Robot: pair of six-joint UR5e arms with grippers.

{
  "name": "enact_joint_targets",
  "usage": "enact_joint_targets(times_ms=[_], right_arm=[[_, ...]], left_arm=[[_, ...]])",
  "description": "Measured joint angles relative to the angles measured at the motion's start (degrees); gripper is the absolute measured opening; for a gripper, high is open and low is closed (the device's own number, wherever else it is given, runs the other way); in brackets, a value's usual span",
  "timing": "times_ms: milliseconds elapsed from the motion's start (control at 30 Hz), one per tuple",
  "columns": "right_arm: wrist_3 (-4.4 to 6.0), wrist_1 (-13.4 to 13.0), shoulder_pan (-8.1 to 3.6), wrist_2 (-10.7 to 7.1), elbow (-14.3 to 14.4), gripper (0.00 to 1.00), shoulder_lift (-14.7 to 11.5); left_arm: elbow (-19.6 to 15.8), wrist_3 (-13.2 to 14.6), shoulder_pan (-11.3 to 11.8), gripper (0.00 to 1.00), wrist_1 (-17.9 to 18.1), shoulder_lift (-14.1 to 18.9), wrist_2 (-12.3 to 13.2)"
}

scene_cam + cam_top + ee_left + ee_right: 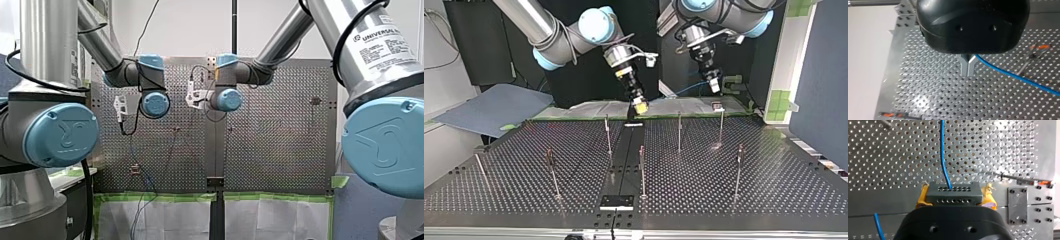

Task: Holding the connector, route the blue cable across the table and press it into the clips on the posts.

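- While my right claw [954, 196] clamps the connector [952, 185] btwn its yellow pads [921, 197], the blue cable [944, 157] leaves the connector's far face and runs away over the perforated worktop [885, 157].
- Connector: dark grey block w/ two rows of small holes, seated square btwn the pads and held clear above the worktop.
- My left claw [968, 68]: black body, metal fingers drawn together to a narrow slit. The cable emerges at their root, so the claw reads as closed on it. From there it trails off right, passing near the foot of one post.
- Top view: both claws hang over the worktop's far edge. Right claw is at view ctr, above the far end of the dark middle strip [624, 150]; left claw is to its right, just beside a clip-topped post.
- Posts [679, 132]: thin upright rods, spread well apart over the worktop. Some carry clips [1039, 47] w/ orange marks.
- Front view: a slack length of cable crosses the worktop's near edge at view left, onto a white sheet [170, 215] edged w/ green tape.
- Right wrist view: a screwed metal plate [1017, 205] lies beside the claw.
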Motion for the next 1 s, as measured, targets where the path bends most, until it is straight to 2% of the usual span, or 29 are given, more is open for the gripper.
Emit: enact_joint_targets(times_ms=[133, 267, 433, 667, 900, 1000], right_arm=[[0.18, 2.08, 0.69, 0.00, -2.08, 0.00, 0.07], [0.37, 4.06, 1.44, 0.00, -4.07, 0.00, 0.23], [0.49, 6.48, 2.24, -0.18, -6.47, 0.00, 1.11], [0.67, 9.31, 2.63, -0.56, -9.95, 0.00, 2.41], [2.54, 11.24, 2.56, -2.35, -13.33, 0.00, 3.92], [2.85, 12.09, 2.56, -2.77, -14.65, 0.00, 4.67]], left_arm=[[0.02, -1.07, 2.10, 0.00, -1.15, 2.10, 2.09], [0.26, -2.43, 4.19, 0.00, -0.57, 3.98, 4.18], [1.64, -3.21, 6.54, 0.00, -0.56, 3.89, 6.54], [4.02, -3.66, 9.85, 0.00, -1.81, 3.64, 9.85], [6.76, -3.99, 13.37, 0.00, -2.96, 3.56, 13.37], [7.35, -4.13, 14.68, 0.00, -3.14, 3.53, 14.70]])
